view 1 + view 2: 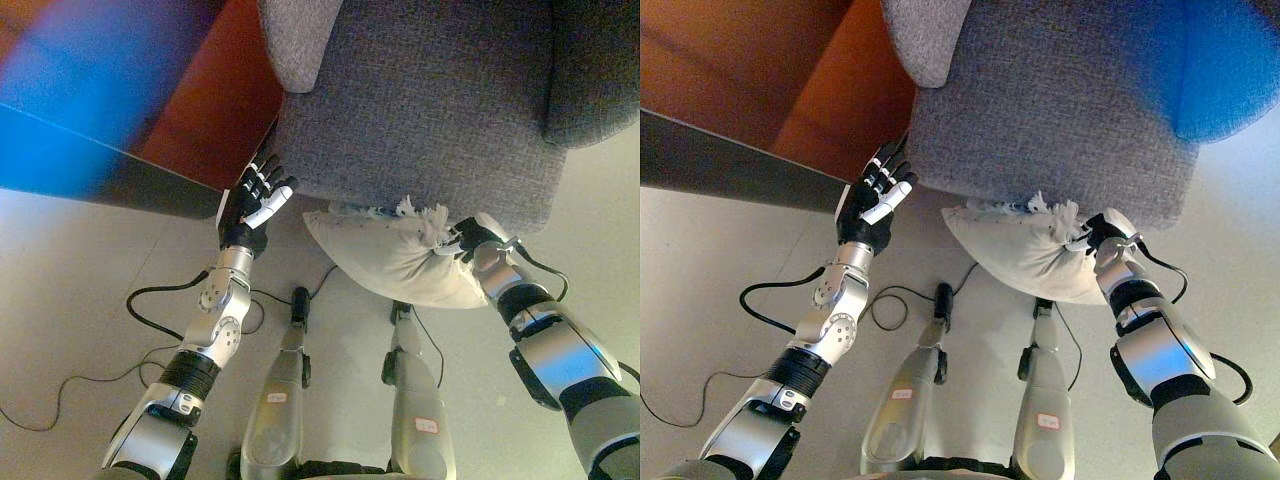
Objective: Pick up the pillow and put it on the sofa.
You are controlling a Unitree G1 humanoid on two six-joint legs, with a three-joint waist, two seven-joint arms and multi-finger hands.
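The pillow [395, 258] hangs against the sofa's [430, 100] front edge, just left of the right hand [470, 240]. The left hand [250, 205] is well left of it, beside the sofa's corner.

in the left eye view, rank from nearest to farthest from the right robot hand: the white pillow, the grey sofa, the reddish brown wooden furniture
1. White fringed fabric pillow: gripped at its edge by the right robot hand.
2. Grey woven fabric sofa: directly above the hand; its front edge is close by.
3. Reddish brown wooden furniture: far off at upper left, beyond the left robot hand.
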